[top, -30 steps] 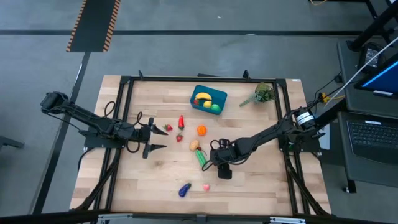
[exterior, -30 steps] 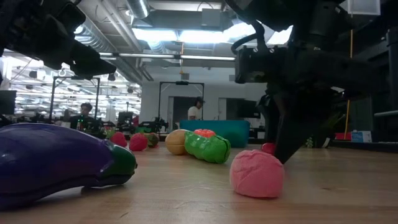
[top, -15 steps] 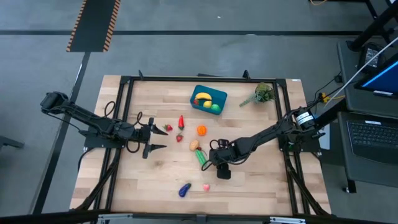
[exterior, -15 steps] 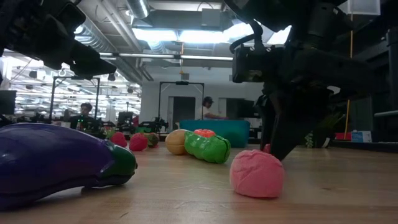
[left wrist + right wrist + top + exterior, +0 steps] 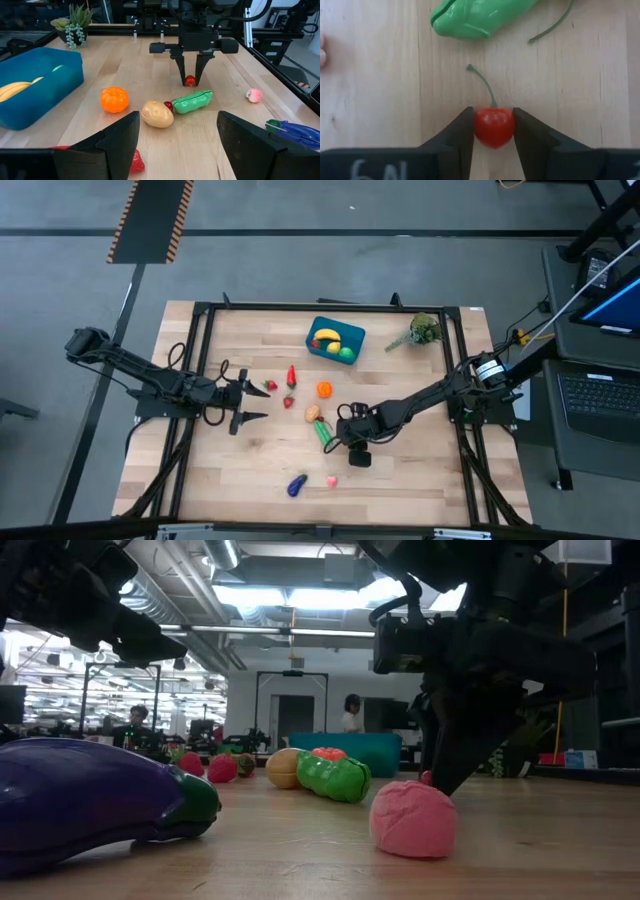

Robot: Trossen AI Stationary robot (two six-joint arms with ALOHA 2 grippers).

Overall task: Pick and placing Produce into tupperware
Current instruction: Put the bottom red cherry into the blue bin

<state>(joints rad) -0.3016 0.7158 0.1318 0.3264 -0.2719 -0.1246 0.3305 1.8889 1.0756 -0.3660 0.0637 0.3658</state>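
A small red cherry (image 5: 493,126) with a green stem sits on the wooden table, between the fingers of my right gripper (image 5: 493,137), which is shut on it near the table's middle (image 5: 190,81). Just beside it lie a green pea pod (image 5: 323,432) and a tan potato (image 5: 312,413). The teal tupperware (image 5: 335,340) stands at the far middle and holds a banana and other pieces. My left gripper (image 5: 255,402) waits open at the table's left, with nothing between its fingers. My right gripper pinches the cherry's two opposite sides (image 5: 479,127) between its two fingers. The fingers come steeply from above, slanting in from the table's right. The cherry rests on the table with its stem (image 5: 482,82) pointing away from the gripper.
Loose produce lies around: an orange (image 5: 324,389), a red pepper (image 5: 291,375), strawberries (image 5: 288,402), a purple eggplant (image 5: 296,485) and a pink piece (image 5: 331,480) near the front. A leafy plant sprig (image 5: 420,332) lies at the far right. A black frame borders the table.
My right gripper has stayed in place and drawn its fingers in onto the cherry, which has not left the table. A person in the room behind has walked toward the right.
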